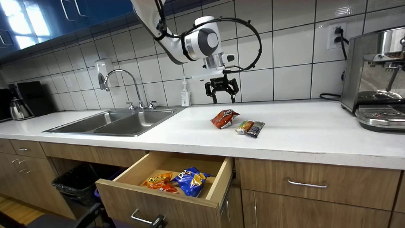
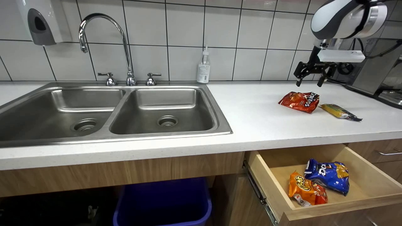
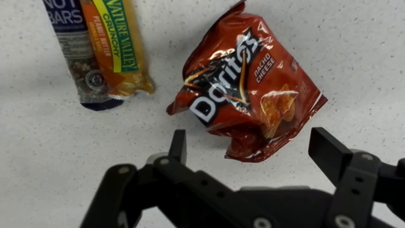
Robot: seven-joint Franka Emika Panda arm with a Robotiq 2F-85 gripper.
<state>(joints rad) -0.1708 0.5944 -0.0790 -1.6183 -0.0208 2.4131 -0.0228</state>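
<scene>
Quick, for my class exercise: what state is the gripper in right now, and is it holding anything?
Gripper: open, holding nothing; the Doritos bag lies below it, untouched.

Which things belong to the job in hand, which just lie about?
Likely in play, by nearness:
black two-finger gripper, open
glossy red Doritos bag below it

Likely lying about:
orange wrapped Nature Valley bar
navy and clear wrapped nut bar
glossy blue bag in wooden drawer
glossy orange bag in same drawer

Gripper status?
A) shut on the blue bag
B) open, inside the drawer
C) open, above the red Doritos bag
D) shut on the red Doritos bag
C: the wrist view shows the fingers spread, and both exterior views show the gripper above the red Doritos bag.
</scene>
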